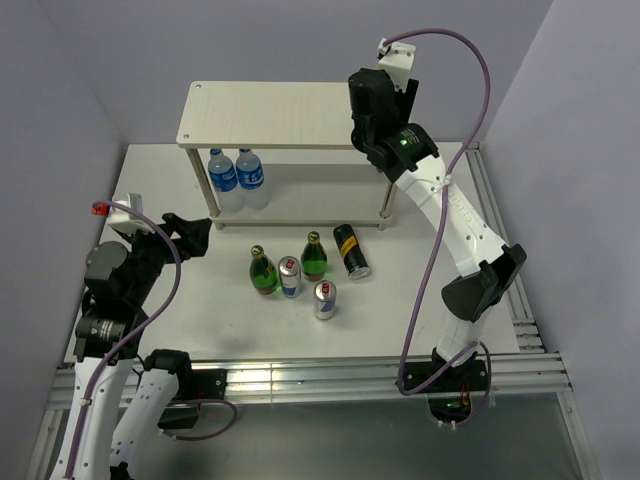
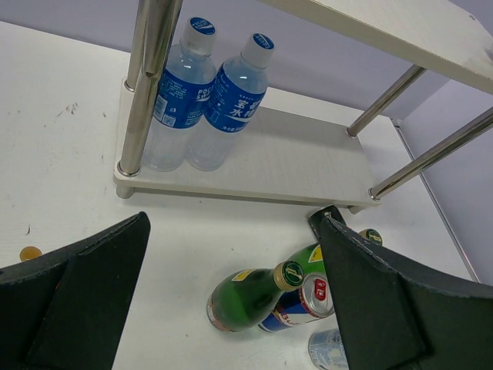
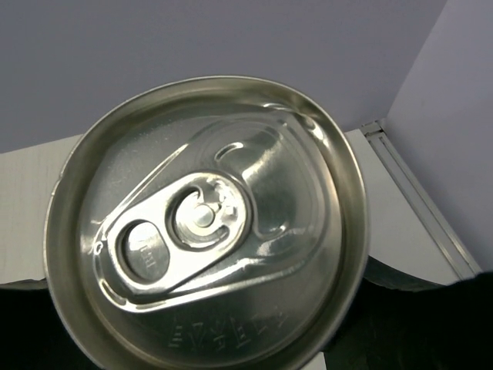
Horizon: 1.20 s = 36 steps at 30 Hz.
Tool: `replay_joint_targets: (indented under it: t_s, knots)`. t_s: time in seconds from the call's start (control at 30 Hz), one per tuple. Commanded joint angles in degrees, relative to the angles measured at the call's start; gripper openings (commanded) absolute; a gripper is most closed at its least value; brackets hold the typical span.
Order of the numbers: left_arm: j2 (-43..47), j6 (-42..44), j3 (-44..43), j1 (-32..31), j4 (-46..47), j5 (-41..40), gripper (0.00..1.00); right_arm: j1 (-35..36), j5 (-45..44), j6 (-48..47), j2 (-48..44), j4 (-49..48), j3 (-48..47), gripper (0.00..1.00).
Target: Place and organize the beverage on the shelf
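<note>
Right claw (image 1: 372,112) pinched a drink can (image 3: 204,223), lid up between its fingers, over the right end of the shelf (image 1: 270,115), upper tier. Advisable: lower it upright, seat the base flat, then release. Left claw (image 2: 231,231) stood spread, empty.

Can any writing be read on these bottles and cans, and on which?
"POCARI SWEAT", only partly clear: blue label of the left water bottle.
Chinese characters, too blurred to quote: right water bottle.
Embossed letters, too faint: lid of the can in the right wrist view.
Green bottle, silver-and-blue can: marks only, unreadable.
</note>
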<state>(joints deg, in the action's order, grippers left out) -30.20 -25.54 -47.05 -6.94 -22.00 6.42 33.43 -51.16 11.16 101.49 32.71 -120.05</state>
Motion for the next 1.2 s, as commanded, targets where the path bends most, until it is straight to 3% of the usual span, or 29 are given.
replay_joint_targets:
  t_s: [0.0,0.3,0.43,0.47,0.57,0.8,0.93,1.17]
  knots:
    - [-0.04,0.93,0.03,0.35,0.99,0.97,0.99,-2.05,3.33,3.16,-0.07,-3.71,-1.86,0.00]
    - [-0.65,0.84,0.03,0.52,0.99,0.44,0.99,-4.34,7.82,6.07,4.15,-1.60,-3.09,0.04]
    - [-0.65,0.84,-0.06,0.61,0.91,0.35,0.99,-4.51,9.32,6.24,4.24,-2.39,-1.59,0.29]
    - [-0.65,0.93,-0.06,0.61,0.91,0.35,0.99,-4.43,9.58,6.24,4.33,-2.39,-1.24,0.44]
    - [-0.48,0.93,0.03,0.70,0.91,0.18,0.99,-4.51,9.76,6.42,4.85,-2.04,-1.06,0.61]
    - [-0.48,0.84,0.02,0.88,0.91,0.26,0.99,-4.43,10.99,6.68,5.12,-1.86,0.43,0.76]
    - [-0.39,0.84,0.03,1.05,0.91,0.26,0.99,-4.51,11.78,6.95,5.12,-1.42,0.87,0.90]
    - [-0.39,0.84,0.03,1.23,0.99,0.35,1.00,-3.90,12.57,8.26,2.84,-0.63,4.11,0.97]
